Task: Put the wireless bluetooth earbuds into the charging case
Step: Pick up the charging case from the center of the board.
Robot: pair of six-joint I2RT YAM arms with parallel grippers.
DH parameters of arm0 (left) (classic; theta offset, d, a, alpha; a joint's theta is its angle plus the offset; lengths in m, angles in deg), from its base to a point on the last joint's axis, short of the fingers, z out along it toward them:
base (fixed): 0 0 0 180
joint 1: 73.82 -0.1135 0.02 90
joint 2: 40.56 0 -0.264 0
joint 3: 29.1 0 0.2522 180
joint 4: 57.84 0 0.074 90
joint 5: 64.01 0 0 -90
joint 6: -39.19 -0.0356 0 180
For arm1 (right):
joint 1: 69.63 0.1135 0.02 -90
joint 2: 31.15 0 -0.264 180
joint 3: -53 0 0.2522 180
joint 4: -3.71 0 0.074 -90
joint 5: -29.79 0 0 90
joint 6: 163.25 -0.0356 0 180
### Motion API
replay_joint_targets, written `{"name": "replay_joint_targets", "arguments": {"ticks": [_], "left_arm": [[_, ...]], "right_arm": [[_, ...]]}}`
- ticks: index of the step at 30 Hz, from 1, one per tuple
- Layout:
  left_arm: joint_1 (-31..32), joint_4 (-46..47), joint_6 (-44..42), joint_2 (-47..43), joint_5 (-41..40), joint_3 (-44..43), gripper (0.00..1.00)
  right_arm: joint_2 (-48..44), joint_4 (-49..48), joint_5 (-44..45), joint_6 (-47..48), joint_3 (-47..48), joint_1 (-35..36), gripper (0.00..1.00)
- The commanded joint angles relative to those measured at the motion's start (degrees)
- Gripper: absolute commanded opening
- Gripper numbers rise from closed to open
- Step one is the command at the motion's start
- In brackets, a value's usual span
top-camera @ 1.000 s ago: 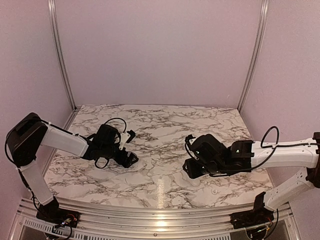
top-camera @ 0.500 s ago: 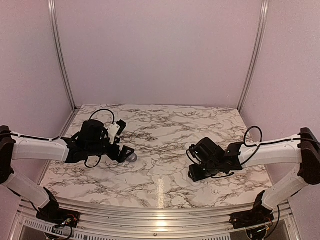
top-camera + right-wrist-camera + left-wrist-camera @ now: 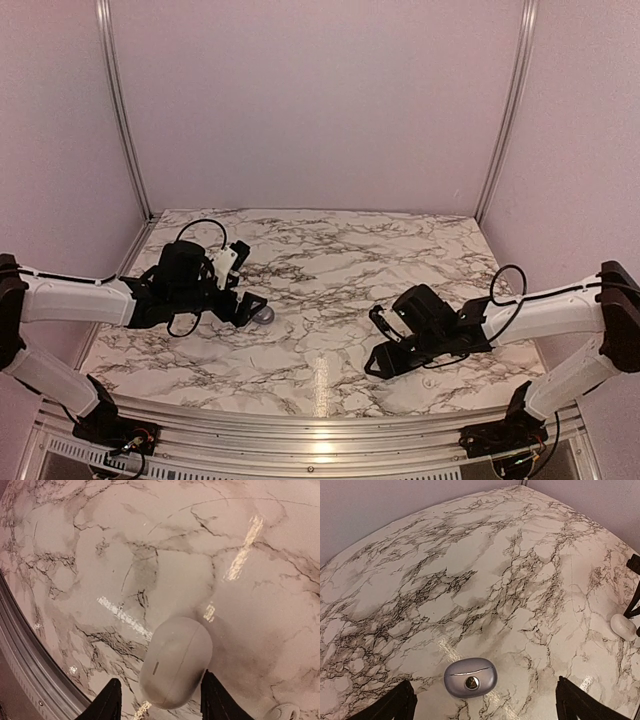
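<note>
Watching from the side, I worry most about the white case [image 3: 175, 660]. It lies shut on the marble table [image 3: 330, 250] near the front rail [image 3: 25, 645]. The right gripper [image 3: 160, 695] straddles it with fingers part open, one close against its shell, not clamping. A smooth pebble like that could skid or pop out under an off-centre squeeze. The left gripper [image 3: 482, 702] is spread wide over a grey oval piece [image 3: 470, 677] with a dark round spot; I cannot tell whether it belongs to the case. What looks like a small white earbud lies beside the right gripper, so a blind grab might knock it away.
</note>
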Motion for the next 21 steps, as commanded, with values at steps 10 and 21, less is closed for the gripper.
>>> {"name": "replay_joint_targets", "arguments": {"ticks": [10, 21], "left_arm": [[0.34, 2.56, 0.04, -2.95, 1.03, 1.25, 0.99], [2.35, 2.65, -1.17, -4.03, 1.87, 1.34, 0.99]], "right_arm": [[0.56, -5.39, -0.67, -3.37, -1.78, 0.01, 0.45], [6.31, -6.86, 1.35, -5.62, -1.58, 2.31, 0.38]]}}
